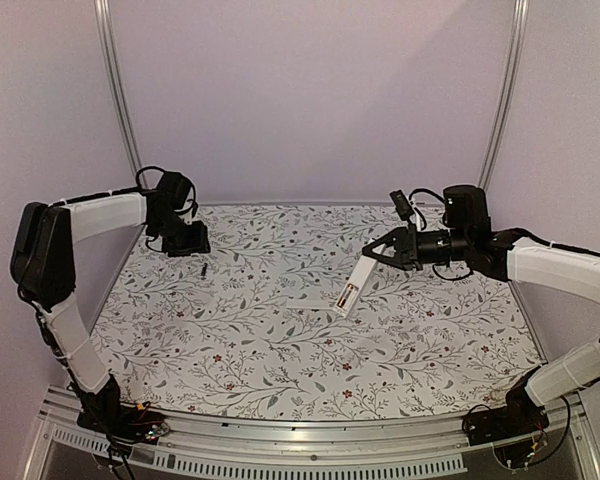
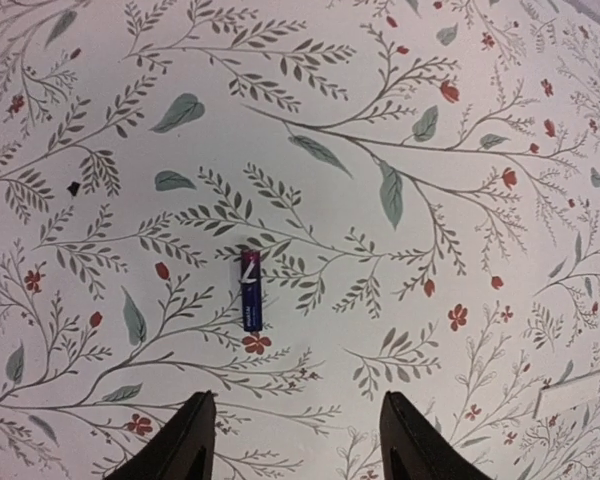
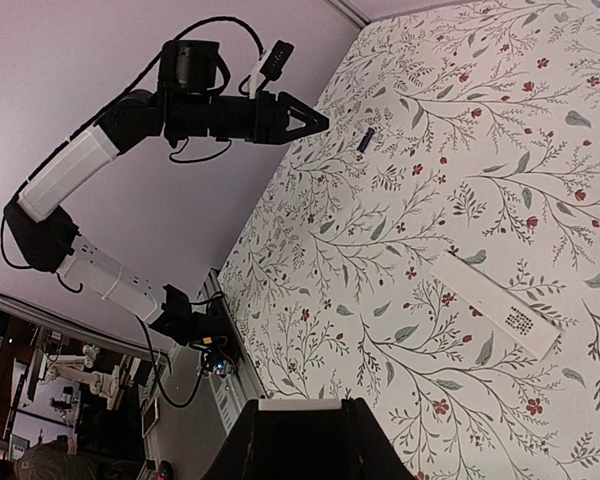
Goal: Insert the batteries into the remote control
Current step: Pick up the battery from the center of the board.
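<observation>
I see right gripper point(image 1: 370, 254) clamped on remote control point(image 1: 352, 288); left gripper point(image 2: 298, 440) jaws wide, hovering over battery point(image 2: 251, 290), not touching

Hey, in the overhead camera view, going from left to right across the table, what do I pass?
left gripper, open → dark battery lying on the cloth → remote control, tilted, lower end toward the table → right gripper, shut on the remote's upper end
</observation>
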You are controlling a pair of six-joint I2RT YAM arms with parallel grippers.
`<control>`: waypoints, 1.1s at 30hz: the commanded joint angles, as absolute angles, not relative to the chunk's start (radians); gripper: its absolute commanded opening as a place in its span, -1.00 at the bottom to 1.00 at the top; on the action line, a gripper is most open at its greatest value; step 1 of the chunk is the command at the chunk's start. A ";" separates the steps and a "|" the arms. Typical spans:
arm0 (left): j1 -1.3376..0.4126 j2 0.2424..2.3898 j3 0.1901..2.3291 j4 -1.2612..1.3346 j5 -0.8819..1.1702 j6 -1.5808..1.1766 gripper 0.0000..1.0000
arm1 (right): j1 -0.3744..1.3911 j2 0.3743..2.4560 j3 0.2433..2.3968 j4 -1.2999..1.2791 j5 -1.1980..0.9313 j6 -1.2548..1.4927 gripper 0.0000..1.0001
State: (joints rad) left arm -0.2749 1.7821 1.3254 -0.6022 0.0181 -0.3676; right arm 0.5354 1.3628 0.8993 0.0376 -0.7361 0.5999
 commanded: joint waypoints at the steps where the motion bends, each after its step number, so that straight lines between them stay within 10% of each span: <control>1: -0.219 1.869 1.406 -0.722 0.002 -0.356 0.06 | 0.532 1.352 0.891 0.050 -0.792 0.564 -1.00; 33: -0.249 2.229 1.708 -0.882 -0.054 -0.253 -0.41 | 0.508 1.532 0.854 0.256 -0.844 0.780 -1.00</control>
